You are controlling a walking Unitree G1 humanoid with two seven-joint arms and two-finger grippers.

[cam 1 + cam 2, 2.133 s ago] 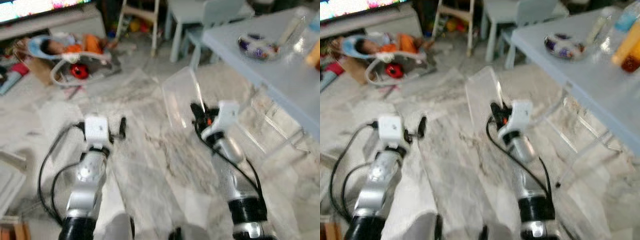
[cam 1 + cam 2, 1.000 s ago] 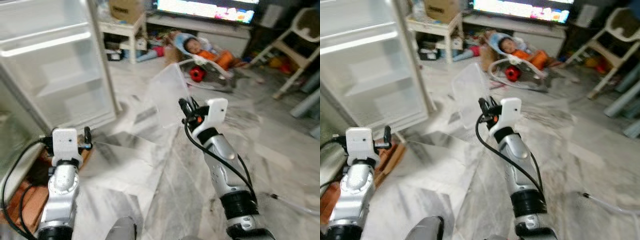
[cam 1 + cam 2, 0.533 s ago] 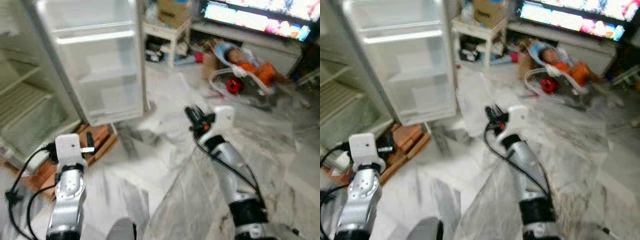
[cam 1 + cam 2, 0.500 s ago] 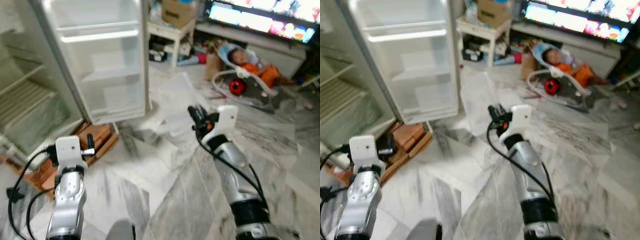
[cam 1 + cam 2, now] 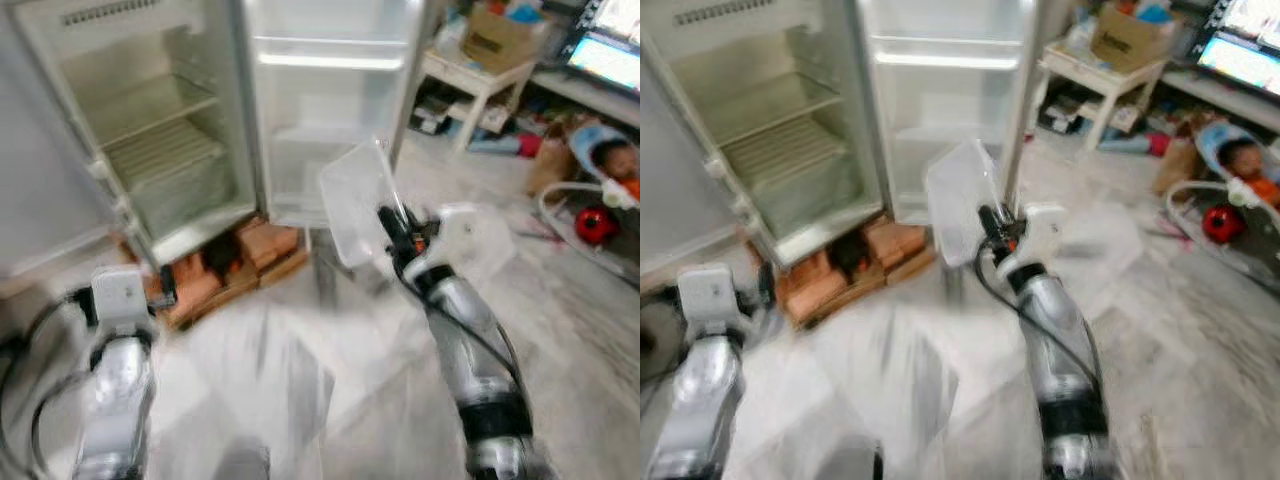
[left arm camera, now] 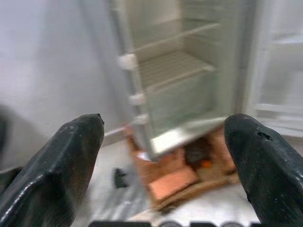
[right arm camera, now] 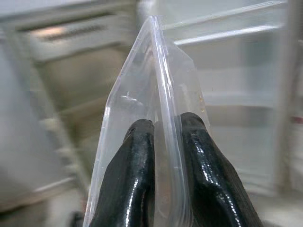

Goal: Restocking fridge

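Right pincer (image 7: pixel 163 142) clenched on clear plastic tray (image 5: pixel 358 200) | left pincer (image 6: pixel 163 156) released, empty | white fridge (image 5: pixel 170 130) open, shelves bare | tray not yet stowed

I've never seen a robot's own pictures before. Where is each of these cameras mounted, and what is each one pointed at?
Left and right eye views: on the head, looking forward and down at the open fridge, both silver arms below.
Left wrist view: on the left arm, looking between the left gripper's open jaws at the fridge shelves.
Right wrist view: on the right arm; the right gripper pinches a clear plastic container.
Shared: all views face the fridge; the container also appears in the eye views.
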